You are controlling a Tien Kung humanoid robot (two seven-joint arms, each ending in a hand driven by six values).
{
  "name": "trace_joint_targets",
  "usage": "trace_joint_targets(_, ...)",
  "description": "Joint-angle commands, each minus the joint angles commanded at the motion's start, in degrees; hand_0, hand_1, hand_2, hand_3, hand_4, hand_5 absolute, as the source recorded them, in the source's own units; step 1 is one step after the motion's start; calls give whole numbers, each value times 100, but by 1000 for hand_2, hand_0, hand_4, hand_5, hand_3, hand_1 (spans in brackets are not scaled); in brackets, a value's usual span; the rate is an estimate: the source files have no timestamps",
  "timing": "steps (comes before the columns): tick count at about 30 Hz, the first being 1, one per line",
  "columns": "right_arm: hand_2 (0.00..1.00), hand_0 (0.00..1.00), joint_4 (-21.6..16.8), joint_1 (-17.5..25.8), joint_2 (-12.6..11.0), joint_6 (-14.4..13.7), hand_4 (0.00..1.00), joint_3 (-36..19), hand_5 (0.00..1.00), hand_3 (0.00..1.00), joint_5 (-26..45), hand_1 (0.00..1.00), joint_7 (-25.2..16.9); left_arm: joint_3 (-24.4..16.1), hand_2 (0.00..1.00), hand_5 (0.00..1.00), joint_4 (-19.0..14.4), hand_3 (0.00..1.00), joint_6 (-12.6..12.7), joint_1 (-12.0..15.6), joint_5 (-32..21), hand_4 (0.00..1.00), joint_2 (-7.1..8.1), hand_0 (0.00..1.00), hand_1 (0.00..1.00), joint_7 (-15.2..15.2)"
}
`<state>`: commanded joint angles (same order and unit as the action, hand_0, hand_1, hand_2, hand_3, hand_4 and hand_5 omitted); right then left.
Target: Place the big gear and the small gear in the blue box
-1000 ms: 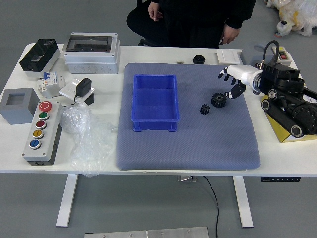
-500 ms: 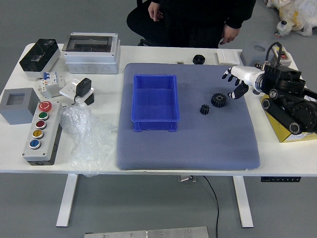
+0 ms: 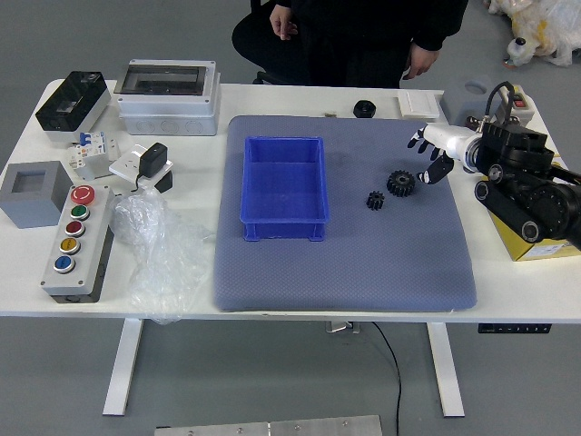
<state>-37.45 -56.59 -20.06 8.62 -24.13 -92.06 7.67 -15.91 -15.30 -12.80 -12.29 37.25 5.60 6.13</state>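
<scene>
1. Blue plastic forms the open-topped box (image 3: pixel 284 191), which stands upright on the left half of the grey-blue mat (image 3: pixel 345 277) on the white table (image 3: pixel 27 272). Its inside shows bare.
2. The big gear (image 3: pixel 400 183), black and toothed, lies on the mat right of the box, well apart from it.
3. The small gear (image 3: pixel 375 200), also black, lies between the big gear and the box, nearer the big gear and a little closer to the table's near edge.
4. The robot's right hand (image 3: pixel 450 143) reaches in from the right at the mat's far right part. Its fingers (image 3: pixel 418 136) are spread and hold nothing, the tips near the big gear but apart from it.
5. Under the right forearm sits a yellow box (image 3: pixel 514 238).
6. At the far side is a person in black (image 3: pixel 363 36). One hand (image 3: pixel 284 22) rests in front of the body; the other (image 3: pixel 420 61) hangs just beyond the table's far edge.
7. Left of the mat are a clear plastic bag (image 3: pixel 159 250) and a push-button control box (image 3: pixel 83 259).
</scene>
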Motion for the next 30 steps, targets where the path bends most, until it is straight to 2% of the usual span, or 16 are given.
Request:
trace_joint_targets(21, 817, 696, 328, 13, 222, -21, 684, 183, 2, 873, 348, 689, -32, 173, 829, 372, 1, 780, -12, -213, -49, 594, -98, 860, 829, 4)
trace_joint_targets(22, 851, 724, 341, 10, 231, -20, 683, 190, 2, 894, 363, 711, -32, 178, 829, 371, 1, 780, -12, -225, -50, 595, -101, 860, 829, 4)
trace_joint_targets(27, 851, 724, 395, -21, 249, -8, 683, 215, 2, 894, 433, 711, -31, 216, 829, 371, 1, 780, -10, -277, -59, 595, -115, 860, 829, 4)
trace_joint_targets(28, 884, 743, 404, -27, 255, -6, 682, 220, 2, 916, 446, 731, -30, 220, 829, 371, 2, 780, -10, -281, -60, 595, -117, 861, 830, 4)
trace_joint_targets(30, 884, 743, 418, -38, 271, -2, 682, 234, 2, 916, 472, 731, -27, 225, 829, 371, 3, 780, -8, -280, -60, 595, -122, 861, 830, 6)
